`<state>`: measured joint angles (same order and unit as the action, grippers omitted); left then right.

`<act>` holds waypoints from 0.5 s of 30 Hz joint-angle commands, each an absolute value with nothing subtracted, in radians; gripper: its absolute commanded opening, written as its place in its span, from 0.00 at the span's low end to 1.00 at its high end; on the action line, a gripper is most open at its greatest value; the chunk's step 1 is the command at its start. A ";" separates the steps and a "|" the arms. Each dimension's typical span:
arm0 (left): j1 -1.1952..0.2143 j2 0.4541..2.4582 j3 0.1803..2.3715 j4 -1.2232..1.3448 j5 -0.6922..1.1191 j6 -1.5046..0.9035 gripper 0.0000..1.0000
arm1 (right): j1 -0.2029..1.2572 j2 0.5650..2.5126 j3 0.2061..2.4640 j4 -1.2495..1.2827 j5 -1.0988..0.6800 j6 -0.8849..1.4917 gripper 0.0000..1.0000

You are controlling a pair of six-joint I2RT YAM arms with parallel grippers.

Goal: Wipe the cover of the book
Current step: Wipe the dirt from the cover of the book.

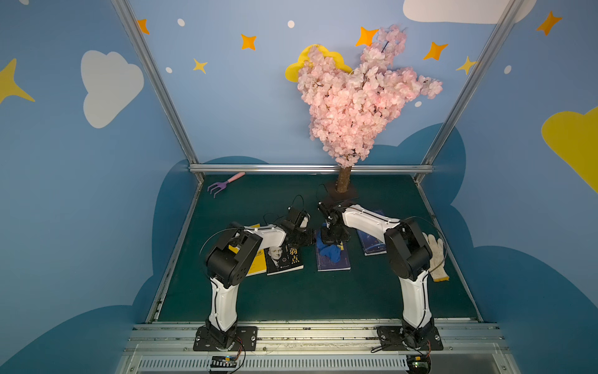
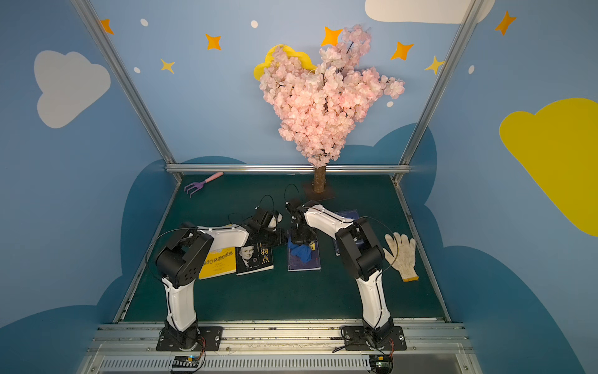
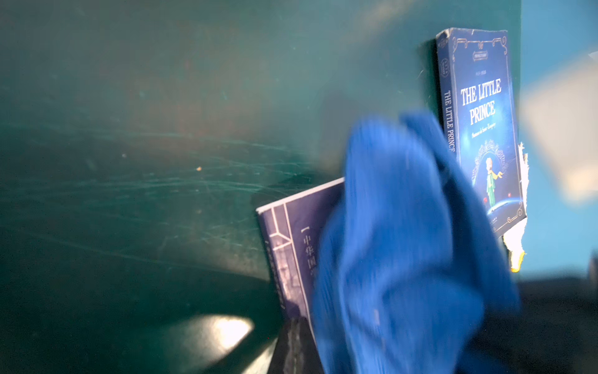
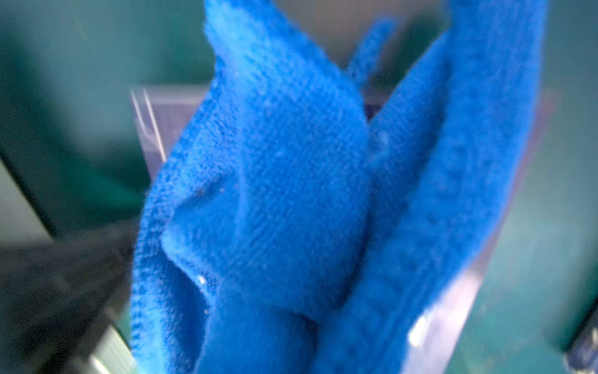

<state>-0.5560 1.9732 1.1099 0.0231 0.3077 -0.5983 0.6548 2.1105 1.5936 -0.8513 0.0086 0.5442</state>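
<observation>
"THE LITTLE PRINCE" on blue book (image 3: pixel 482 129)

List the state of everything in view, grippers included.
cloth: bunched, on middle book.
middle book: closed, flat, partly covered.
right gripper: shut on cloth.
left gripper: shut, at middle book's edge.
black book: closed, flat.
yellow book: closed, flat.
Little Prince: closed, flat.
glove: lying flat.
rake: lying flat.
tree: upright.

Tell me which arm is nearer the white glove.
Right. The right arm has its elbow just beside the white glove near that edge of the table. The left arm stands on the opposite side, well away from the glove.
</observation>
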 commanded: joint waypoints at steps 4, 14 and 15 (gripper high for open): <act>-0.563 2.016 1.096 -0.030 0.305 -0.594 0.06 | 0.678 2.133 1.400 -0.800 0.029 0.560 0.00; -0.563 2.016 1.097 -0.027 0.313 -0.598 0.06 | 0.785 1.898 1.075 -0.689 0.001 0.609 0.00; -0.563 2.016 1.097 -0.028 0.312 -0.596 0.06 | 0.785 1.908 1.099 -0.693 0.002 0.604 0.00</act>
